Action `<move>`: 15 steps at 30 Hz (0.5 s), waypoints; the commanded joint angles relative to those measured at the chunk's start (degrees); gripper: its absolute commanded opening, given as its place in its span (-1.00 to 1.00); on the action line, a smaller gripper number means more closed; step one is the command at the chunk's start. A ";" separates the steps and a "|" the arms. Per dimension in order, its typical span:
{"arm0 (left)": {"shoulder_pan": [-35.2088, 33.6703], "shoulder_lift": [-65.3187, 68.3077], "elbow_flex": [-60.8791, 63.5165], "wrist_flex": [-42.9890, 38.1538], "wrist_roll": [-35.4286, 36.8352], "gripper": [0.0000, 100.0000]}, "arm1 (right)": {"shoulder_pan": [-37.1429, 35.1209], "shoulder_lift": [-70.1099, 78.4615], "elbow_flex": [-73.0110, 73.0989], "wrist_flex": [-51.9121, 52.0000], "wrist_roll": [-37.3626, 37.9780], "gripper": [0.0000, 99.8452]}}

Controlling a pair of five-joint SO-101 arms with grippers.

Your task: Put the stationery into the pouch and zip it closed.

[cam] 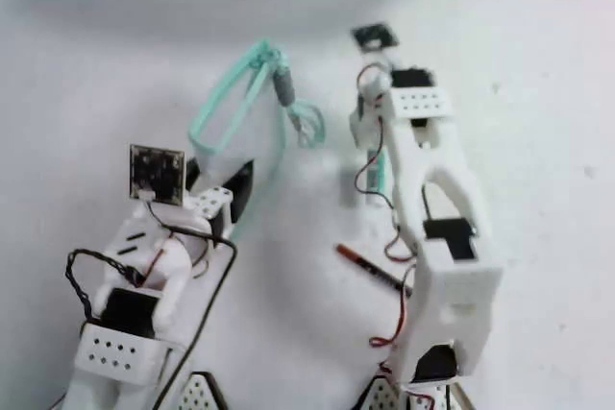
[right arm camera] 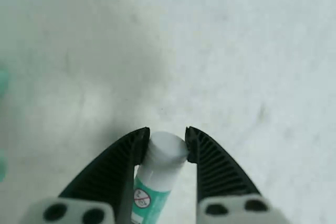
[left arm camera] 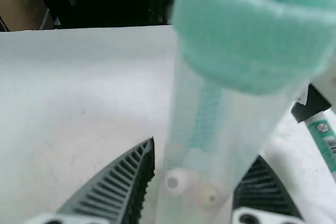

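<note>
**Operator:** Status?

**Inspector:** Your left gripper (left arm camera: pixel 202 157) is clamped on the pouch (left arm camera: pixel 210 114), whose mouth appears unzipped. Your right gripper (right arm camera: pixel 167 132) grips a glue stick (right arm camera: pixel 157 174) beside the pouch, not yet inside.

**Operator:** Remaining?

**Inspector:** The glue stick, the red pen (cam: pixel 370 266) lying on the table (cam: pixel 538 93), then the zip. I judge it early.

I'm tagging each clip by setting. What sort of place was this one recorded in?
Probably a lab or workshop bench rather than a home: a plain white table, two robot arms with bare wiring at its near edge, and a pouch and pen as the work items.
</note>
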 commanded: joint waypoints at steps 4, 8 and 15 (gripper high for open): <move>0.22 -0.48 -0.97 -1.23 -0.62 -0.53 | -5.14 -22.73 -1.23 6.73 -0.62 -0.97; 0.48 -0.48 -1.05 -0.70 -0.70 -0.52 | -10.42 -36.53 -1.67 6.81 -0.88 -0.97; 2.86 -0.57 -1.14 0.00 -2.20 -0.50 | -24.75 -50.42 -11.34 -1.71 -0.70 -0.97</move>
